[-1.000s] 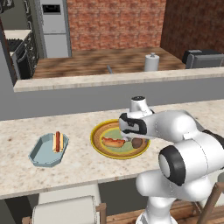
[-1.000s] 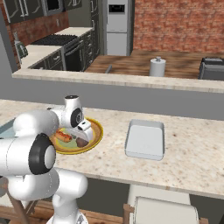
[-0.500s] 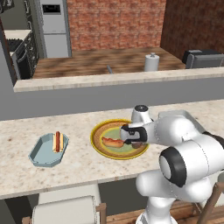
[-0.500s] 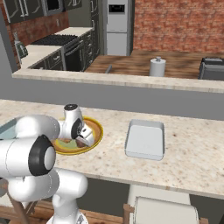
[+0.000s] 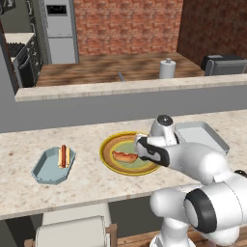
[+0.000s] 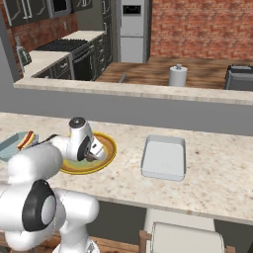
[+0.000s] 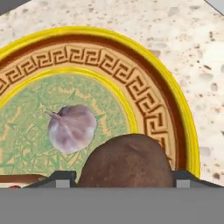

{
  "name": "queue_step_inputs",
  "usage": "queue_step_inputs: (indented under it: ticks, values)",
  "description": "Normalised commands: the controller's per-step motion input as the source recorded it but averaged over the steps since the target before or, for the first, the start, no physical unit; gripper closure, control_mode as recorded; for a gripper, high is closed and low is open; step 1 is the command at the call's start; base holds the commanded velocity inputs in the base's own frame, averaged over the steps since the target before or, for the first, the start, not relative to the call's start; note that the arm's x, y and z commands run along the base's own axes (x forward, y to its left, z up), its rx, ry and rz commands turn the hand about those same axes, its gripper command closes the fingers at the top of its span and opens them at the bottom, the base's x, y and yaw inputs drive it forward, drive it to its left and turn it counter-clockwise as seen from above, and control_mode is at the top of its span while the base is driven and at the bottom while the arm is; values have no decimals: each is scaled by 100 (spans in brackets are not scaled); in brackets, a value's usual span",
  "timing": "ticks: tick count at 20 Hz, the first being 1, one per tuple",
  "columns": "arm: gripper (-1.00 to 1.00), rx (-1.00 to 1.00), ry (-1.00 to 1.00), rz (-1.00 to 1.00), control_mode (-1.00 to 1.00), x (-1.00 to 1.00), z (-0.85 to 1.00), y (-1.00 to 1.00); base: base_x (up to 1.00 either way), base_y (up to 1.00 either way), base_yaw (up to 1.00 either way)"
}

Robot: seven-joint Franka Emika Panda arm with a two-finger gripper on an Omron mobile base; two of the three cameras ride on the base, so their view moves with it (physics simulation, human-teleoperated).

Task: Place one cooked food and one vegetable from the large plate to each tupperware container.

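while fingers [image 7: 122,177] flank the potato [image 7: 124,162], garlic [image 7: 72,127] sits beside.

Brown potato [image 7: 124,161] and pale bulb [image 7: 72,127] lie on the plate [image 7: 144,94].

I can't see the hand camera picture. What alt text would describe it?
A dark brown round potato sits close up between the gripper's two dark finger tips, on the green centre of a large plate with a yellow-brown patterned rim. Left of it on the plate lies a pale purple bulb; speckled beige counter shows beyond the rim.
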Motion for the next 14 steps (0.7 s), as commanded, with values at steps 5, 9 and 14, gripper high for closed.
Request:
queue_step_inputs:
  ticks: [5, 9, 14]
  values:
    - [100, 1, 0, 5, -100, -42, 100, -1, 0, 0, 0]
    - [100, -4, 19, 20, -100, -73, 100, 10, 0, 0, 0]
    - [100, -5, 15, 29, -100, -78, 80, 74, 0, 0, 0]
